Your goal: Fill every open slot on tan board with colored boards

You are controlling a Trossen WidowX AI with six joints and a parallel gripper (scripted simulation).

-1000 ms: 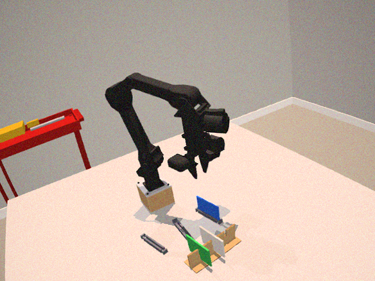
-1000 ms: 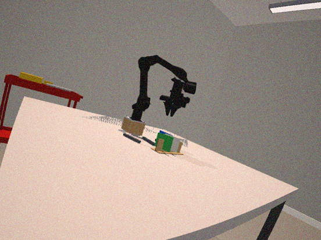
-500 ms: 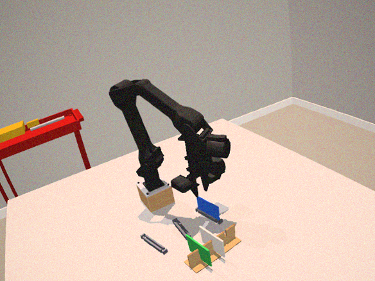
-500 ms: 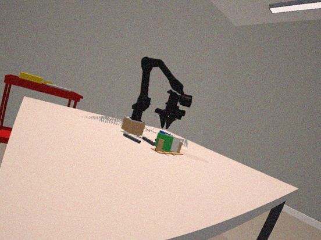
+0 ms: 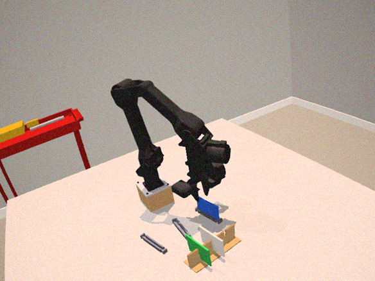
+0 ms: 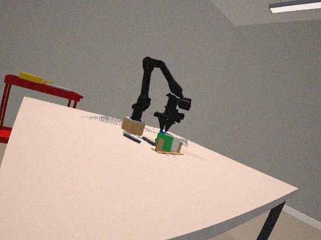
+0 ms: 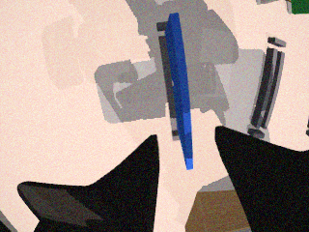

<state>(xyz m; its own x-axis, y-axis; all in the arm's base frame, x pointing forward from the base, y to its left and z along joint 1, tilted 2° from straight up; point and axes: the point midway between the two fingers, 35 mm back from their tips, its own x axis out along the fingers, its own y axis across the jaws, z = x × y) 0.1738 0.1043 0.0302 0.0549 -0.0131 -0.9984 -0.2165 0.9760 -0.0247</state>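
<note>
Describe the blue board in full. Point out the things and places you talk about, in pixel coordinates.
The blue board (image 5: 208, 208) (image 6: 166, 133) (image 7: 179, 82) is a thin, flat, plain panel with straight edges and a matte look. It stands upright on its long edge in a dark holder (image 5: 213, 217) (image 7: 164, 63), the only thing seen touching it. The gripper's open fingers are just above, not gripping it. I can't make out its notch.
</note>
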